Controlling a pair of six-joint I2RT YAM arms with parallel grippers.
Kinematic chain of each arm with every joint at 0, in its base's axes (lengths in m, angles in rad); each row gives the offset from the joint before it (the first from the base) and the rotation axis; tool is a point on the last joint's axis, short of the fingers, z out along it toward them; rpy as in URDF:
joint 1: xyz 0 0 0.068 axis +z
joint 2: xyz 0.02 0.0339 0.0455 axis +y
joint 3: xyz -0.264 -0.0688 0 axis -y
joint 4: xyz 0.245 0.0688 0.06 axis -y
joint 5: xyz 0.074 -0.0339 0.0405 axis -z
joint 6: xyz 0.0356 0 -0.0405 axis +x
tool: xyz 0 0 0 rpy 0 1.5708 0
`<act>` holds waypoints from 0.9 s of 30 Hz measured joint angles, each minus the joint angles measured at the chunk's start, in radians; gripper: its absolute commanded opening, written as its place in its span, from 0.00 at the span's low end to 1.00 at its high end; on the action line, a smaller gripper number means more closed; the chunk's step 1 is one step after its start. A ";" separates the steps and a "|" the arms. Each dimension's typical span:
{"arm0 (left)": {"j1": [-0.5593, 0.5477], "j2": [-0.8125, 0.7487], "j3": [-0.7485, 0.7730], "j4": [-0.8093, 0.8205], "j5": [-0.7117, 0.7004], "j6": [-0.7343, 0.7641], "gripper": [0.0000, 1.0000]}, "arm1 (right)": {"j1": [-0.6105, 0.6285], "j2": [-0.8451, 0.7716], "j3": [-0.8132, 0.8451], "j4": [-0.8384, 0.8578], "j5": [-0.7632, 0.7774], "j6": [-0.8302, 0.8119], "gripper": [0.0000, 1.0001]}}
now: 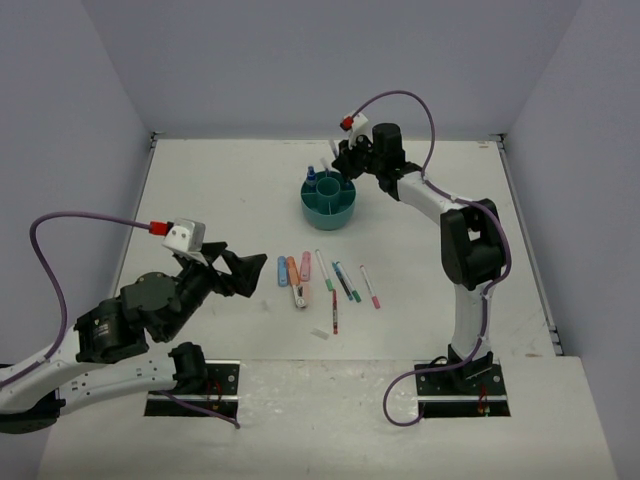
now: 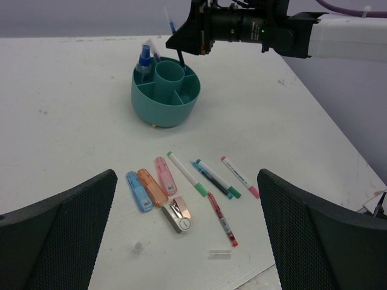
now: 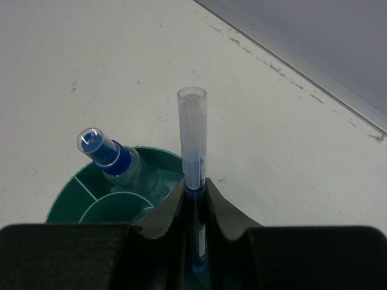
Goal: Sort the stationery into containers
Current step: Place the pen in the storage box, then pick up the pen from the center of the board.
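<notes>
Lab cell: white table (image 1: 200,200) between plain walls (image 1: 330,60)

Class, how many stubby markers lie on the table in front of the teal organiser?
3, lying side by side: a blue marker, an orange marker, then a pink marker. None seems hidden.

White table (image 1: 200,190). Teal organiser (image 1: 330,213) toward its far edge, with a clear-and-blue pen (image 3: 192,139). Toward the near edge: blue marker (image 2: 139,191), orange marker (image 2: 152,187), pink marker (image 2: 164,175), green-tipped white pen (image 2: 186,174), red pen (image 2: 222,219), pink-tipped white pen (image 2: 239,177).
</notes>
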 measured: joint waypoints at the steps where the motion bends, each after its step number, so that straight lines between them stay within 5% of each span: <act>1: 0.000 0.000 0.000 0.000 0.000 0.000 1.00 | 0.000 0.000 0.000 0.000 0.000 -0.001 0.29; 17: 0.000 0.008 0.000 -0.013 -0.021 -0.015 1.00 | 0.000 -0.018 -0.012 -0.003 0.005 -0.001 0.34; 27: 0.021 0.280 0.036 -0.205 -0.167 -0.213 1.00 | 0.005 -0.355 -0.030 -0.221 0.135 0.190 0.39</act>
